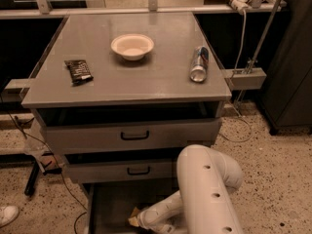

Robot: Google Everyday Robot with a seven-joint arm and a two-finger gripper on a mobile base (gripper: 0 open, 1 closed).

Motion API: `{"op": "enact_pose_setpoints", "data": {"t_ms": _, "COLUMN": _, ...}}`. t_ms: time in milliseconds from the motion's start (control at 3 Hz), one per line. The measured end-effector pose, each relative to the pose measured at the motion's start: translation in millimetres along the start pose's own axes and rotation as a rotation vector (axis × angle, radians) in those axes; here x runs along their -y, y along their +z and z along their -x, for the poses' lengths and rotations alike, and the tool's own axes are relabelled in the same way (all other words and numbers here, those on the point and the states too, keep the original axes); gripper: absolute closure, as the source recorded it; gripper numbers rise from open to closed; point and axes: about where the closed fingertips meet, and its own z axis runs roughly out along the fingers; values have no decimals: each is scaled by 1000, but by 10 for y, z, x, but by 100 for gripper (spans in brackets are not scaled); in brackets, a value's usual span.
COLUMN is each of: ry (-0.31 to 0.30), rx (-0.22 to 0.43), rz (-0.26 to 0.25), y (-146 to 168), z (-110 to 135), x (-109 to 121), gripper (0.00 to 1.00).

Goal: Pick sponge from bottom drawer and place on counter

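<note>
Snack packet [78, 71]: left side of the counter [161, 84], lying flat, well apart from the drawers below.
Bottom drawer [109, 204]: lower left-centre of the frame, pulled out beneath the two shallower drawers. Its floor is dark and its front is cut off by the bottom edge.
Sponge [133, 217]: inside the bottom drawer, near the bottom edge of the frame. It is a small tan patch right at the gripper's left end, and its long axis is too small to make out.
Bowl [132, 46]: upper centre of the counter, upright.
Gripper [142, 220]: low in the bottom drawer, just right of the sponge and pointing left. Whether it is spread or pinching the sponge cannot be told.
Arm [207, 189]: white, lower right of centre, bending down-left into the drawer and hiding the drawer's right part.
Can [199, 64]: right side of the counter, lying on its side.
Coming move: probably turns on the sponge lying immediately left of the gripper — the counter is straight above, past two drawer fronts.
</note>
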Motion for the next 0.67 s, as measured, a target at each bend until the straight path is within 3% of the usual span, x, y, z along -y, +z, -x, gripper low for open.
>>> {"op": "enact_pose_setpoints", "data": {"t_ms": 667, "ry": 0, "rx": 0, "rz": 0, "y": 0, "z": 0, "x": 0, "gripper": 89}}
